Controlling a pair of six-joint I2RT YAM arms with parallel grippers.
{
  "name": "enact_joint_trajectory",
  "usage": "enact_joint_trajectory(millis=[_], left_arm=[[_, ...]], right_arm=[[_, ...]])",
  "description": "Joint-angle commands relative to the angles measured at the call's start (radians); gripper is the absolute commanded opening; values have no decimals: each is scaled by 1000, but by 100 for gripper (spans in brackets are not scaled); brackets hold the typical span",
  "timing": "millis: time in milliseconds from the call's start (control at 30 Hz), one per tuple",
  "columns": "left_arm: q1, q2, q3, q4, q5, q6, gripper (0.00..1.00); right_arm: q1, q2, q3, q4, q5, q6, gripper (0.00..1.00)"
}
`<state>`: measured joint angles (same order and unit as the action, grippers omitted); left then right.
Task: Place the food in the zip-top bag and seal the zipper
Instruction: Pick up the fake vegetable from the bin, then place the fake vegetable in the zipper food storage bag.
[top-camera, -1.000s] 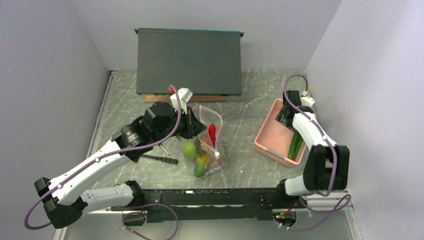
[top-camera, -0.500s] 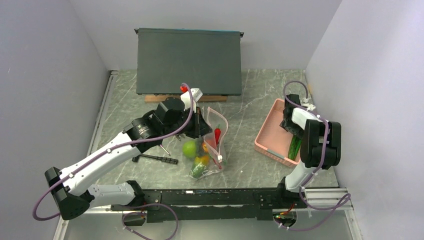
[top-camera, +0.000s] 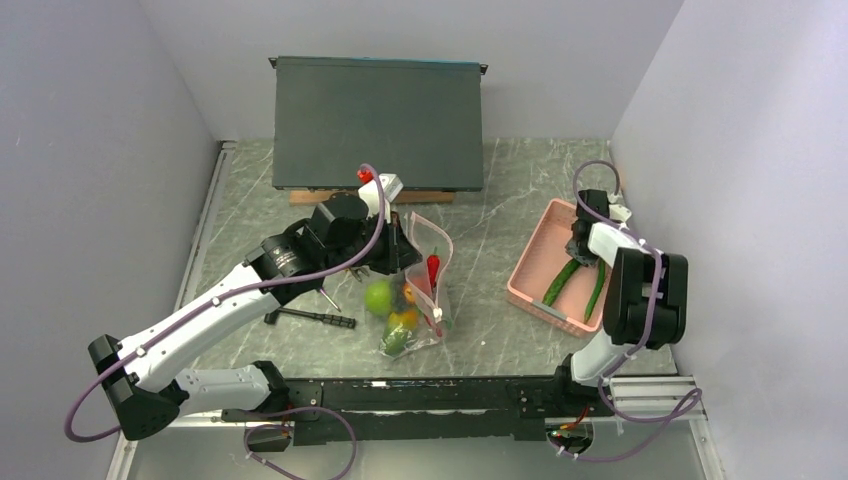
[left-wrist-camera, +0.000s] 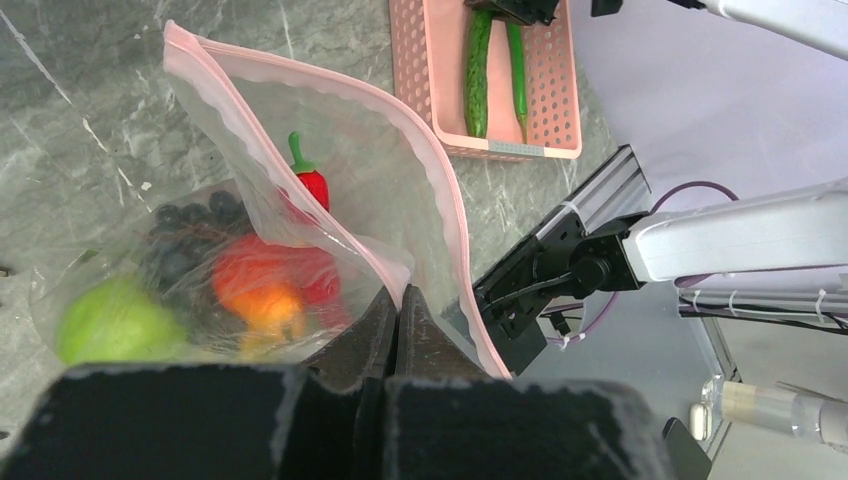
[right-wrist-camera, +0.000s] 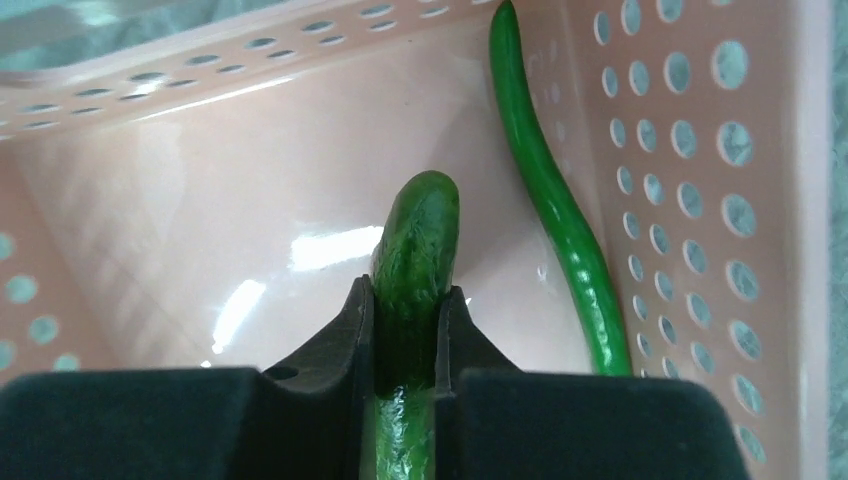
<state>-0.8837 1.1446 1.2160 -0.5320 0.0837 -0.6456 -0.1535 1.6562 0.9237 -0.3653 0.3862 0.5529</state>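
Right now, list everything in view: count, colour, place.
bag: 1, clear, pink strip, centre
fruit: 1, lime green, in bag
chili: 1, red, in bag
piece: 1, orange, in bag
cluster: 1, dark, in bag
cucumber: 1, dark green, in basket
pod: 1, thin green, in basket
basket: 1, pink, right
tool: 1, black, left of bag
board: 1, dark grey, rear
left fingers: 2, black, shut on bag
right fingers: 2, black, shut on cucumber

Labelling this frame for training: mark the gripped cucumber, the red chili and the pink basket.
cucumber (right-wrist-camera: 418, 245), right wrist view, exposed end beyond the fingers.
red chili (left-wrist-camera: 313, 186), left wrist view, red body.
pink basket (left-wrist-camera: 410, 70), left wrist view, perforated side wall.
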Motion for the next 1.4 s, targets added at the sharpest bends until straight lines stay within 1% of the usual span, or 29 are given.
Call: enact_joint_trajectory(millis=[0, 133, 233, 333, 400, 433, 467, 567, 700, 833, 933, 1000, 1167, 1367], left_arm=[[11, -8, 31, 15, 2, 22, 0], [21, -25, 15, 42, 18, -4, 0], [30, -42, 2, 57, 22, -38, 0], [49, -55, -11, 73, 39, -72, 0], [58, -62, -19, 88, 58, -93, 0], [62, -65, -26, 96, 63, -102, 0], [65, -70, -32, 108, 68, -113, 0], [70, -84, -44, 120, 75, -129, 0], [71, -113, -47, 116, 48, -131, 0], [71, -130, -39, 103, 30, -127, 0], [71, -144, -47, 104, 21, -134, 0], [72, -154, -53, 105, 15, -138, 0], [73, -168, -51, 93, -5, -138, 0], [72, -170, -43, 96, -9, -138, 0]], right_arm=[[12, -165, -19, 9, -60, -33, 0], [38, -374, -62, 49, -113, -94, 0], [47, -560, -93, 116, -278, -151, 0], [65, -733, -134, 251, -553, -170, 0], [109, -805, -141, 349, -671, -135, 0], [142, -823, -127, 401, -708, -120, 0], [201, -831, -103, 427, -722, -109, 0], [353, -797, -2, 481, -752, -101, 0], [562, -723, 93, 643, -760, -46, 0], [713, -631, 209, 726, -677, -47, 0], [802, -564, 250, 786, -617, -59, 0], [846, -527, 259, 827, -584, -64, 0], [900, -481, 276, 891, -546, -72, 0], [922, -472, 286, 879, -529, -86, 0]])
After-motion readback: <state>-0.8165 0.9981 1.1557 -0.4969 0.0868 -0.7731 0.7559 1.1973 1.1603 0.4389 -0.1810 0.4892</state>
